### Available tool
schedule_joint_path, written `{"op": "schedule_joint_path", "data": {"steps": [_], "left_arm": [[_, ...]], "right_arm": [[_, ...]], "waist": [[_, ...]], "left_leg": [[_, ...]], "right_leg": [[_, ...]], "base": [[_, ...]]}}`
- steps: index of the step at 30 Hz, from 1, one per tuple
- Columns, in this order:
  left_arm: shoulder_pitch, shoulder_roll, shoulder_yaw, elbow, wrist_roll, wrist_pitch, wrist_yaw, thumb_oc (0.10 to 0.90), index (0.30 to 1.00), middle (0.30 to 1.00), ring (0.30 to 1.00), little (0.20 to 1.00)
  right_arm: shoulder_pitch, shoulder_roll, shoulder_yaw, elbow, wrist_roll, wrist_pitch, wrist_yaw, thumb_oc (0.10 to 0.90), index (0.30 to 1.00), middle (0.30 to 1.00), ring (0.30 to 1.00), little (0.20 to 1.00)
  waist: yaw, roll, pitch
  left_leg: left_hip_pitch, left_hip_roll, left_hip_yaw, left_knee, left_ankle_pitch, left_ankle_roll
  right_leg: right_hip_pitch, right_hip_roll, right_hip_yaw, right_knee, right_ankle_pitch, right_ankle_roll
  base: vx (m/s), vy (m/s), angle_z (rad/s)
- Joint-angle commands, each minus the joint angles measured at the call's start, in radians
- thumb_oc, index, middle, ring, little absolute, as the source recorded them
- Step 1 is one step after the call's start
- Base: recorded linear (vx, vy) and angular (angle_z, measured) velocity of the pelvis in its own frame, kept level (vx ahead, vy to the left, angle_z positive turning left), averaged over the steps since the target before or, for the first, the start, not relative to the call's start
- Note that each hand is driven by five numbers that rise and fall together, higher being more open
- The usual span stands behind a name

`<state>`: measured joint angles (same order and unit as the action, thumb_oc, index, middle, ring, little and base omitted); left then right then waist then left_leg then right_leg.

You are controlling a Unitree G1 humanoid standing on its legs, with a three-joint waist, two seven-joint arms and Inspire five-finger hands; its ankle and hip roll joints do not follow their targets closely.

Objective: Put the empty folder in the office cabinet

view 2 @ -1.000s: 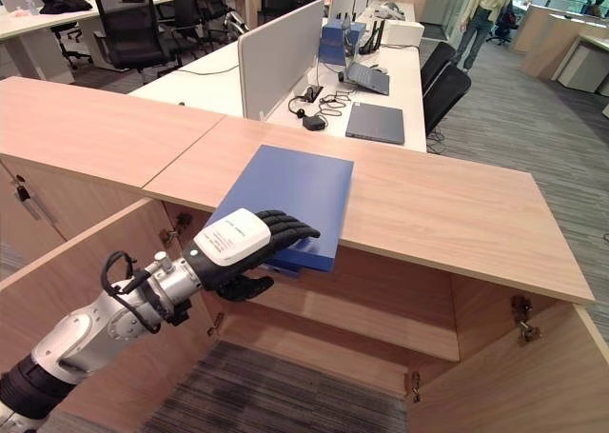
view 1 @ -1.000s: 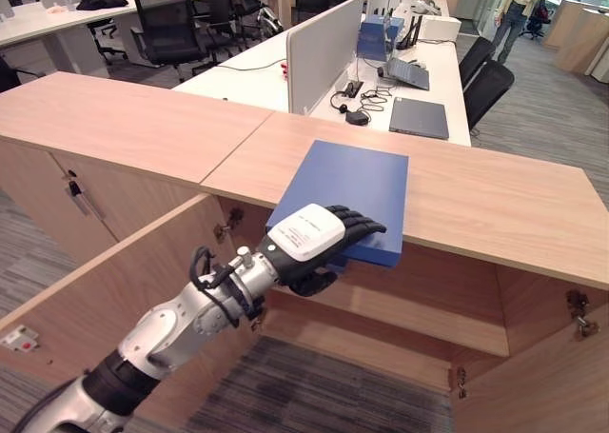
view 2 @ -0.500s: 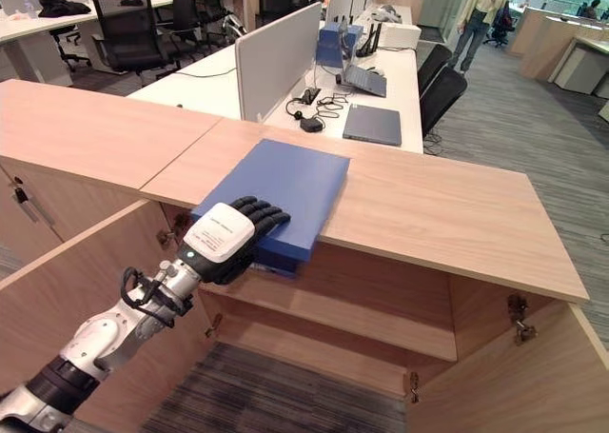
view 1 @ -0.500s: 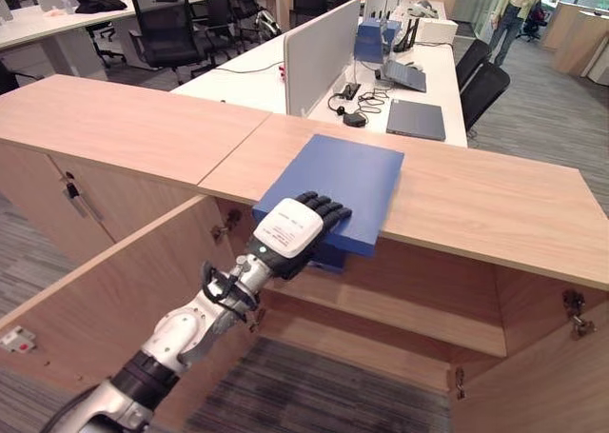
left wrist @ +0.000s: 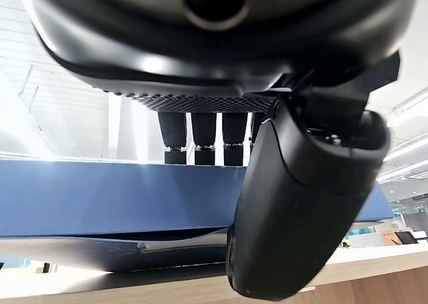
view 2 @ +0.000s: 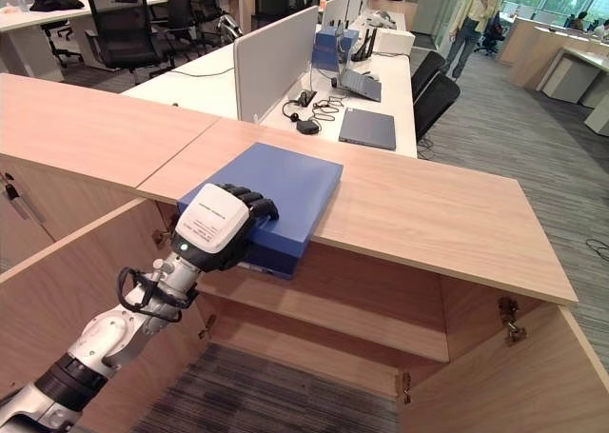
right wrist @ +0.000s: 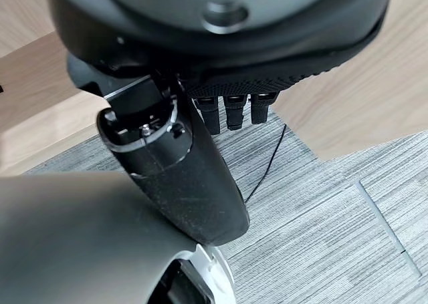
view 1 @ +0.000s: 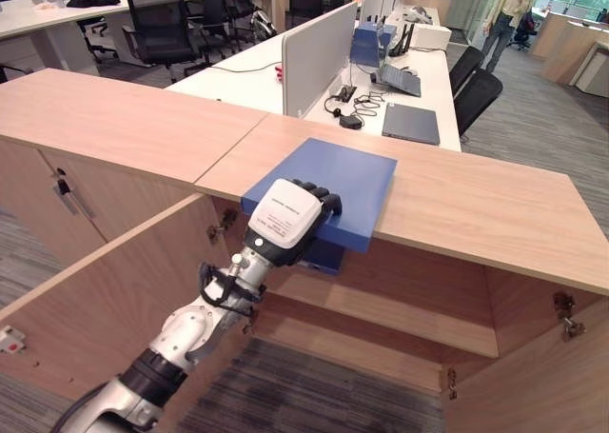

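Left eye view shows the left hand (view 1: 288,220) clamped on the near edge of the blue folder (view 1: 333,187), fingers over the top, thumb underneath. That folder lies on the cabinet top (view 1: 476,205), overhanging the open cabinet. At the right wrist, the right hand (right wrist: 200,177) hangs over grey carpet (right wrist: 348,230), fingers loose.

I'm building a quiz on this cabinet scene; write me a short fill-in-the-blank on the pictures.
1. The flat folder lying on the wooden cabinet top is ____ in colour.
2. The hand gripping the folder's near edge is the robot's ____ hand.
3. The cabinet doors stand ____.
4. The right hand hangs over grey ____.

Missing words: blue; left; open; carpet
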<state>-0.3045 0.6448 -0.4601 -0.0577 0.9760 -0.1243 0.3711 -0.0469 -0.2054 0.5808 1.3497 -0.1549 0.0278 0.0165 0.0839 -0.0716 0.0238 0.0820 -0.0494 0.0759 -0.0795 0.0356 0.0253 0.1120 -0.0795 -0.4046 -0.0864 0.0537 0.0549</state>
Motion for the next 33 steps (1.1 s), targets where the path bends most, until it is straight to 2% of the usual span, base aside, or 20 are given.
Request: {"op": "schedule_joint_path", "data": {"steps": [1, 2, 3, 5, 6, 8, 10, 11, 12, 13, 14, 15, 17, 23, 26, 29, 30, 31, 32, 33], "left_arm": [[-0.079, 0.006, 0.053, -0.140, -0.276, -0.085, -0.186, 0.400, 0.300, 0.300, 0.300, 0.300], [-0.072, 0.004, 0.044, -0.190, -0.369, -0.106, -0.246, 0.400, 0.300, 0.300, 0.300, 0.300], [-0.045, 0.001, 0.028, -0.313, -0.571, -0.126, -0.382, 0.400, 0.300, 0.300, 0.300, 0.300], [-0.032, -0.005, 0.034, -0.349, -0.651, -0.121, -0.423, 0.400, 0.300, 0.300, 0.300, 0.300], [-0.021, -0.008, 0.026, -0.433, -0.961, -0.112, -0.512, 0.400, 0.300, 0.300, 0.300, 0.300], [-0.048, 0.018, 0.041, -0.467, -1.209, -0.086, -0.559, 0.400, 0.300, 0.300, 0.300, 0.300], [-0.067, 0.018, 0.046, -0.475, -1.359, -0.088, -0.554, 0.400, 0.300, 0.300, 0.300, 0.300], [-0.067, 0.020, 0.047, -0.475, -1.363, -0.089, -0.555, 0.400, 0.300, 0.300, 0.300, 0.300], [-0.080, 0.009, 0.027, -0.482, -1.487, -0.092, -0.577, 0.400, 0.300, 0.300, 0.300, 0.300], [-0.081, 0.009, 0.027, -0.481, -1.489, -0.093, -0.578, 0.400, 0.300, 0.300, 0.300, 0.300], [-0.083, -0.006, 0.001, -0.478, -1.600, -0.083, -0.604, 0.400, 0.300, 0.300, 0.300, 0.300], [-0.085, -0.006, 0.001, -0.477, -1.602, -0.083, -0.605, 0.400, 0.300, 0.300, 0.300, 0.300], [-0.072, -0.055, -0.050, -0.436, -1.785, -0.053, -0.644, 0.400, 0.300, 0.300, 0.300, 0.300], [-0.037, -0.097, -0.107, -0.336, -1.913, -0.016, -0.667, 0.400, 0.300, 0.300, 0.300, 0.300], [0.019, -0.045, -0.101, -0.279, -1.869, -0.014, -0.668, 0.400, 0.300, 0.300, 0.300, 0.300], [0.082, 0.123, -0.066, -0.229, -1.605, 0.008, -0.673, 0.400, 0.300, 0.300, 0.300, 0.300], [0.083, 0.124, -0.065, -0.231, -1.605, 0.009, -0.673, 0.400, 0.300, 0.300, 0.300, 0.300], [0.111, 0.209, -0.016, -0.238, -1.328, 0.011, -0.676, 0.400, 0.300, 0.300, 0.300, 0.300], [0.114, 0.210, -0.014, -0.240, -1.327, 0.013, -0.676, 0.400, 0.300, 0.300, 0.300, 0.300], [0.136, 0.245, 0.026, -0.222, -1.142, 0.016, -0.660, 0.400, 0.300, 0.300, 0.300, 0.300]], "right_arm": [[-0.070, 0.083, -0.032, 0.014, 0.075, -0.040, -0.001, 0.800, 0.900, 0.900, 0.900, 0.900], [-0.062, 0.078, -0.049, 0.022, 0.088, -0.038, 0.002, 0.800, 0.900, 0.900, 0.900, 0.900], [-0.051, 0.069, -0.073, 0.035, 0.104, -0.036, 0.012, 0.800, 0.900, 0.900, 0.900, 0.900], [-0.047, 0.066, -0.080, 0.040, 0.107, -0.038, 0.015, 0.800, 0.900, 0.900, 0.900, 0.900], [-0.039, 0.058, -0.083, 0.045, 0.107, -0.038, 0.028, 0.800, 0.900, 0.900, 0.900, 0.900], [-0.029, 0.053, -0.079, 0.050, 0.102, -0.037, 0.042, 0.800, 0.900, 0.900, 0.900, 0.900], [-0.026, 0.057, -0.069, 0.055, 0.091, -0.037, 0.058, 0.800, 0.900, 0.900, 0.900, 0.900], [-0.027, 0.057, -0.069, 0.055, 0.090, -0.037, 0.058, 0.800, 0.900, 0.900, 0.900, 0.900], [-0.029, 0.059, -0.059, 0.058, 0.079, -0.037, 0.076, 0.800, 0.900, 0.900, 0.900, 0.900], [-0.030, 0.059, -0.059, 0.058, 0.079, -0.037, 0.076, 0.800, 0.900, 0.900, 0.900, 0.900], [-0.036, 0.059, -0.053, 0.063, 0.069, -0.040, 0.086, 0.800, 0.900, 0.900, 0.900, 0.900], [-0.036, 0.059, -0.054, 0.063, 0.069, -0.040, 0.086, 0.800, 0.900, 0.900, 0.900, 0.900], [-0.043, 0.063, -0.043, 0.069, 0.056, -0.050, 0.086, 0.800, 0.900, 0.900, 0.900, 0.900], [-0.055, 0.063, -0.044, 0.079, 0.044, -0.063, 0.076, 0.800, 0.900, 0.900, 0.900, 0.900], [-0.054, 0.061, -0.058, 0.087, 0.044, -0.066, 0.074, 0.800, 0.900, 0.900, 0.900, 0.900], [-0.072, 0.059, -0.097, 0.101, 0.087, -0.055, 0.085, 0.800, 0.900, 0.900, 0.900, 0.900], [-0.072, 0.060, -0.096, 0.101, 0.087, -0.055, 0.085, 0.800, 0.900, 0.900, 0.900, 0.900], [-0.065, 0.059, -0.145, 0.105, 0.136, -0.038, 0.097, 0.800, 0.900, 0.900, 0.900, 0.900], [-0.066, 0.060, -0.144, 0.104, 0.137, -0.038, 0.097, 0.800, 0.900, 0.900, 0.900, 0.900], [-0.069, 0.057, -0.170, 0.097, 0.190, -0.029, 0.105, 0.800, 0.900, 0.900, 0.900, 0.900]], "waist": [[0.004, -0.016, -0.013], [-0.001, -0.011, -0.014], [-0.009, -0.003, -0.015], [-0.010, -0.003, -0.015], [-0.017, 0.005, -0.016], [-0.021, 0.012, -0.019], [-0.020, 0.011, -0.021], [-0.020, 0.011, -0.021], [-0.020, 0.009, -0.019], [-0.019, 0.009, -0.019], [-0.019, 0.008, -0.015], [-0.019, 0.008, -0.016], [-0.022, 0.009, -0.007], [-0.030, 0.009, -0.006], [-0.027, 0.015, -0.002], [-0.013, 0.024, -0.004], [-0.015, 0.022, -0.006], [-0.004, 0.022, -0.005], [-0.005, 0.021, -0.006], [-0.002, 0.019, -0.008]], "left_leg": [[-0.002, 0.038, 0.015, -0.008, -0.067, -0.041], [0.002, 0.038, 0.016, -0.008, -0.073, -0.042], [0.003, 0.037, 0.017, -0.008, -0.073, -0.040], [-0.001, 0.036, 0.018, -0.008, -0.066, -0.039], [0.007, 0.037, 0.022, -0.008, -0.073, -0.040], [0.011, 0.038, 0.025, -0.008, -0.074, -0.041], [0.009, 0.036, 0.026, -0.008, -0.069, -0.042], [0.009, 0.036, 0.025, -0.008, -0.069, -0.042], [0.014, 0.038, 0.027, -0.008, -0.070, -0.044], [0.013, 0.038, 0.027, -0.008, -0.069, -0.044], [0.016, 0.039, 0.027, -0.008, -0.070, -0.046], [0.014, 0.039, 0.027, -0.008, -0.070, -0.046], [0.023, 0.042, 0.030, -0.008, -0.072, -0.047], [0.022, 0.043, 0.030, -0.008, -0.068, -0.045], [0.031, 0.045, 0.035, -0.008, -0.070, -0.045], [0.031, 0.047, 0.034, -0.008, -0.070, -0.046], [0.027, 0.045, 0.033, -0.008, -0.066, -0.045], [0.033, 0.050, 0.032, -0.008, -0.072, -0.048], [0.029, 0.048, 0.032, -0.008, -0.068, -0.047], [0.028, 0.049, 0.030, -0.008, -0.067, -0.048]], "right_leg": [[0.041, 0.003, 0.029, -0.001, -0.045, 0.047], [0.044, 0.004, 0.029, -0.001, -0.048, 0.049], [0.043, 0.004, 0.026, -0.001, -0.045, 0.051], [0.039, 0.001, 0.023, -0.001, -0.039, 0.051], [0.042, 0.000, 0.023, -0.001, -0.040, 0.055], [0.044, -0.002, 0.023, -0.001, -0.037, 0.056], [0.043, -0.004, 0.019, -0.001, -0.034, 0.056], [0.043, -0.004, 0.019, -0.001, -0.034, 0.056], [0.048, -0.004, 0.020, -0.001, -0.034, 0.055], [0.047, -0.004, 0.020, -0.001, -0.034, 0.055], [0.051, -0.004, 0.021, -0.001, -0.035, 0.055], [0.049, -0.004, 0.021, -0.001, -0.035, 0.055], [0.056, -0.001, 0.026, -0.001, -0.038, 0.053], [0.054, 0.000, 0.033, -0.001, -0.038, 0.052], [0.061, 0.002, 0.036, -0.001, -0.040, 0.053], [0.062, 0.004, 0.037, -0.001, -0.040, 0.054], [0.058, 0.003, 0.036, -0.001, -0.038, 0.054], [0.064, 0.004, 0.034, -0.001, -0.046, 0.055], [0.061, 0.003, 0.034, -0.001, -0.043, 0.055], [0.059, 0.004, 0.035, -0.001, -0.043, 0.055]], "base": [[-0.01, 0.033, 0.00], [0.01, 0.045, 0.02], [-0.01, 0.045, 0.03], [-0.02, 0.033, 0.04], [0.00, 0.032, 0.04], [0.01, 0.036, 0.02], [0.00, 0.000, 0.00], [0.00, 0.000, 0.00], [0.00, 0.000, 0.00], [0.00, 0.000, 0.00], [0.00, -0.008, -0.05], [0.00, -0.019, -0.04], [0.00, -0.006, -0.02], [0.00, -0.001, -0.01], [0.00, 0.000, 0.00], [0.01, 0.011, -0.05], [0.03, -0.007, -0.06], [0.01, -0.007, -0.03], [0.00, 0.000, 0.00], [0.00, 0.000, 0.00]]}}
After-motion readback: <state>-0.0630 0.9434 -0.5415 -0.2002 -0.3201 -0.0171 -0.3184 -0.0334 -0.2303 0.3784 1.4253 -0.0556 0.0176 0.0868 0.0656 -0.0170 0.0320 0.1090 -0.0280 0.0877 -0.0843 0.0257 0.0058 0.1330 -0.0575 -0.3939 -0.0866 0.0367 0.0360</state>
